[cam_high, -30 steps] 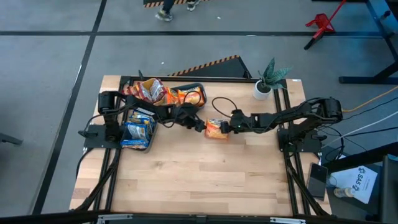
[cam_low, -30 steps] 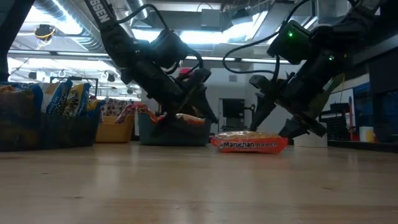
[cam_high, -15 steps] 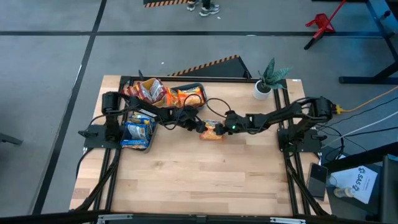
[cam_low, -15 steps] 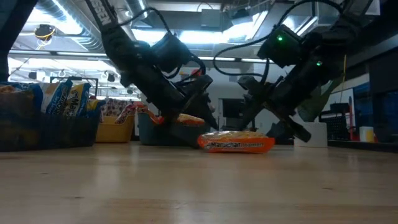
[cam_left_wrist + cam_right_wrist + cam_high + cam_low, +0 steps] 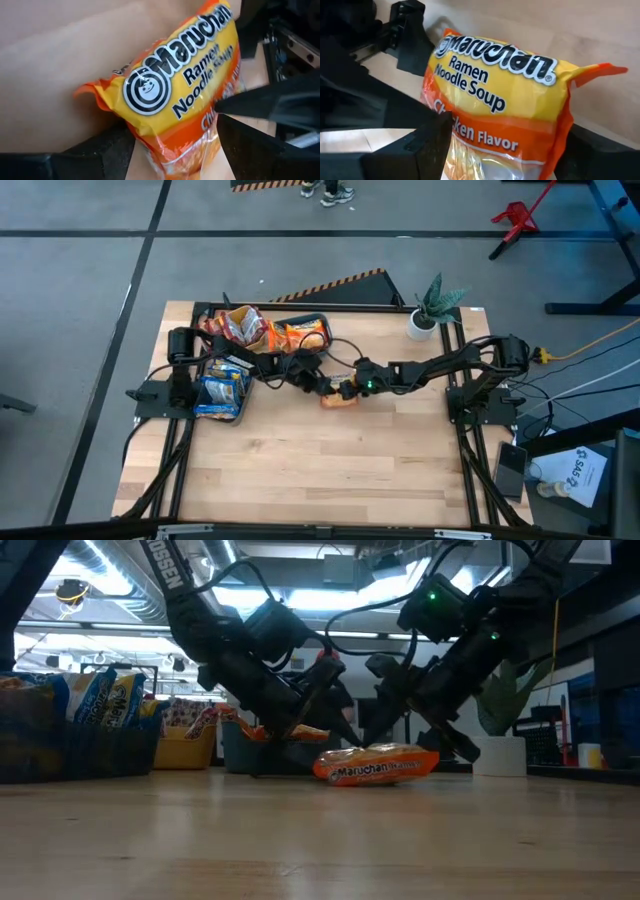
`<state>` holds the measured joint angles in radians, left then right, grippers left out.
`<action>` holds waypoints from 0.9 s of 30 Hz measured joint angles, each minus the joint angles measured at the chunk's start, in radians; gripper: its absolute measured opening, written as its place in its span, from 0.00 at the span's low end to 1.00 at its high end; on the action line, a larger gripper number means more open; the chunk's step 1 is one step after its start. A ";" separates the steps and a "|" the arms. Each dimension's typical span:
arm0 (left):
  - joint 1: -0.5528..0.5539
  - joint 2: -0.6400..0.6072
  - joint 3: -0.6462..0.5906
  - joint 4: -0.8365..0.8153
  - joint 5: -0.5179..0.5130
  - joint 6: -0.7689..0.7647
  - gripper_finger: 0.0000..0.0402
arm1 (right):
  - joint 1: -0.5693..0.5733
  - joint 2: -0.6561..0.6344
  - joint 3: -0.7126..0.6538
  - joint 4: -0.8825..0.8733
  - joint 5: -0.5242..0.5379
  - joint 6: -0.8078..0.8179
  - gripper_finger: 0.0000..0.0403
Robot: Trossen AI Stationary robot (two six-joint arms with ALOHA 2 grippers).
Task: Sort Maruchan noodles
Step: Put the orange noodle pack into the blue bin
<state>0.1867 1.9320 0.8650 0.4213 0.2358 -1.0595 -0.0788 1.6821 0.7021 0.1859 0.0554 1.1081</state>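
Orange Maruchan packet (image 5: 340, 394) (chicken flavor) mid-tabletop, flanked by left gripper (image 5: 327, 385) and right gripper (image 5: 349, 389), both spread wide.

I monitor one overhead view facing straight down, one tabletop-level view facing across, and two close wrist views; all share the crinkly orange-and-yellow plastic ramen packet (image 5: 341, 393) mid-table.

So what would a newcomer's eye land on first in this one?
The orange packet mid-table, with both claws meeting at it: the left claw from the bin side, the right claw from the plant side, each with its fingers open around an end. Next, the bins of sorted packets at the table's left.
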 joint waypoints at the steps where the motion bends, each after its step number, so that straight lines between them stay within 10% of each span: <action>1: 0.000 0.000 0.000 0.000 0.013 0.000 0.66 | 0.000 0.000 0.000 -0.007 -0.006 -0.009 0.68; 12: 0.010 -0.042 -0.007 0.016 0.147 -0.037 0.55 | 0.000 -0.006 0.000 0.001 -0.122 -0.041 0.66; 27: 0.095 -0.106 -0.008 0.026 0.324 -0.062 0.55 | 0.001 -0.015 0.088 0.013 -0.206 -0.132 0.28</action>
<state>0.2822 1.8256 0.8574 0.4472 0.5602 -1.1218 -0.0782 1.6672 0.7897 0.1984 -0.1508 0.9757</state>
